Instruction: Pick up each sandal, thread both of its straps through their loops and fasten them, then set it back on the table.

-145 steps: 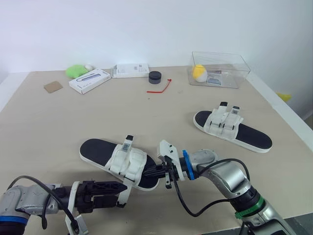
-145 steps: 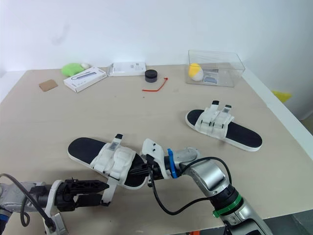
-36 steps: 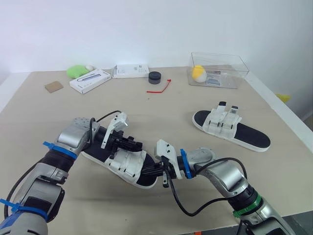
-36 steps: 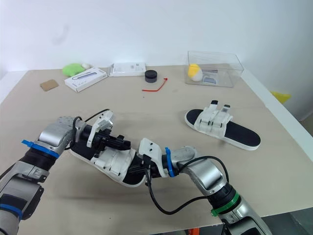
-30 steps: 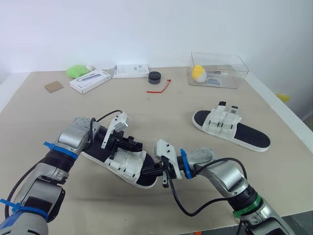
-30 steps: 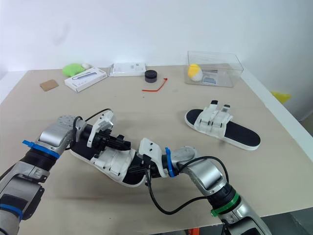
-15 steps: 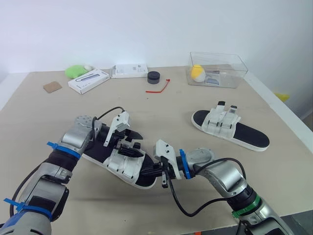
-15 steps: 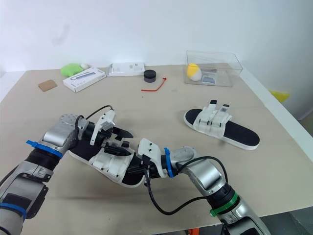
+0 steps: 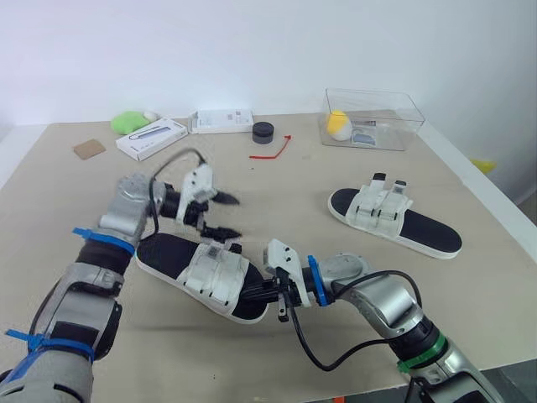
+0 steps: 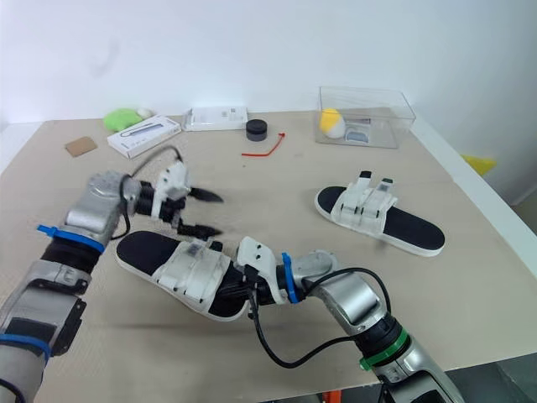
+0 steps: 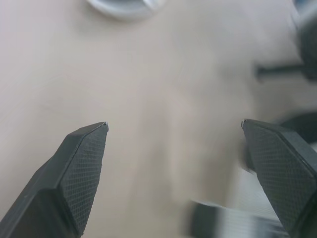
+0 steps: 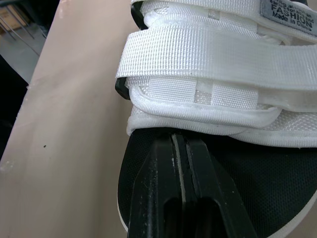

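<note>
We note the near sandal (image 9: 168, 254) flat on the table (image 9: 277, 189). Left hand (image 9: 221, 216) spread open just beside its straps. Right hand (image 12: 179, 141) closed, tips on its insole. Far sandal (image 9: 394, 220) well apart.

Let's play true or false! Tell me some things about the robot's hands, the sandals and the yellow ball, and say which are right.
1. The left gripper is wide open. True.
2. The yellow ball is outside the box. False: it sits inside the clear box.
3. The right gripper is at the near sandal. True: it is shut and rests on the sandal's black footbed.
4. The two sandals touch each other. False: the far sandal lies well apart, off to the robot's right.
5. The left gripper holds a strap. False: nothing is between its fingers.
</note>
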